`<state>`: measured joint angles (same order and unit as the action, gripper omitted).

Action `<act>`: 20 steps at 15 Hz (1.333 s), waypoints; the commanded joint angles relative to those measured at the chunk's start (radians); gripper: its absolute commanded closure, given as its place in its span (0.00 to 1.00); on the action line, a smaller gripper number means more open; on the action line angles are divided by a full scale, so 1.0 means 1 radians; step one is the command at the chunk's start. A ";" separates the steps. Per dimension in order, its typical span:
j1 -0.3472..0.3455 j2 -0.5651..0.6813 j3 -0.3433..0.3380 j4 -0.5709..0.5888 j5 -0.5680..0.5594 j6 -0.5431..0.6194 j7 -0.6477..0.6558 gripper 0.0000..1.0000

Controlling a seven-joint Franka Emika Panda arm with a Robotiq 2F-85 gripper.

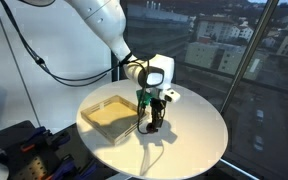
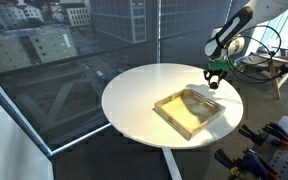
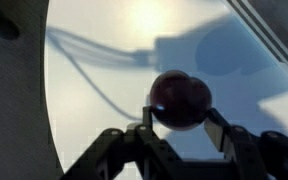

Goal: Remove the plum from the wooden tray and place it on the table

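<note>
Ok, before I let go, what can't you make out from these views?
- In both exterior views, the plum is too small and hidden in the gripper.
- Any gap between plum and table: the plum covers it in the wrist view, and the exterior views are too distant.
- Most of the wooden tray lies outside the wrist view's frame.

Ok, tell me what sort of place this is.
Probably a high-floor office or lab: floor-to-ceiling glass windows overlooking city buildings, a large round white table, and a white robot arm working at it.
</note>
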<state>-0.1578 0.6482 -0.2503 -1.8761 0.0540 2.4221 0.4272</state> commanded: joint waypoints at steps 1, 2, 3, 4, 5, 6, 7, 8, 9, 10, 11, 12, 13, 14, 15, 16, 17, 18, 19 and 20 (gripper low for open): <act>-0.010 0.022 0.002 0.025 0.026 0.021 -0.007 0.69; -0.009 0.027 0.002 0.025 0.027 0.028 -0.007 0.69; -0.009 0.031 0.003 0.026 0.028 0.032 -0.007 0.69; -0.008 0.035 0.002 0.026 0.028 0.037 -0.006 0.69; -0.008 0.038 0.003 0.026 0.029 0.040 -0.006 0.69; -0.009 0.042 0.003 0.026 0.030 0.042 -0.006 0.69; -0.009 0.046 0.003 0.027 0.032 0.044 -0.007 0.69; -0.010 0.050 0.003 0.028 0.034 0.046 -0.008 0.69; -0.010 0.054 0.002 0.029 0.035 0.049 -0.009 0.69; -0.011 0.057 0.002 0.031 0.036 0.050 -0.010 0.69; -0.012 0.059 0.002 0.032 0.039 0.051 -0.010 0.69; -0.014 0.061 0.002 0.033 0.041 0.052 -0.012 0.69; -0.014 0.064 0.001 0.036 0.041 0.052 -0.012 0.69; -0.016 0.068 0.001 0.039 0.041 0.051 -0.013 0.69; -0.017 0.072 0.000 0.042 0.041 0.050 -0.014 0.69; -0.019 0.077 0.000 0.047 0.041 0.049 -0.014 0.69; -0.020 0.081 -0.001 0.052 0.040 0.048 -0.014 0.69; -0.021 0.086 -0.002 0.056 0.040 0.048 -0.014 0.69; -0.022 0.089 -0.002 0.059 0.039 0.047 -0.013 0.69; -0.023 0.093 -0.003 0.062 0.039 0.046 -0.013 0.69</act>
<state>-0.1694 0.7181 -0.2529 -1.8515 0.0693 2.4750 0.4272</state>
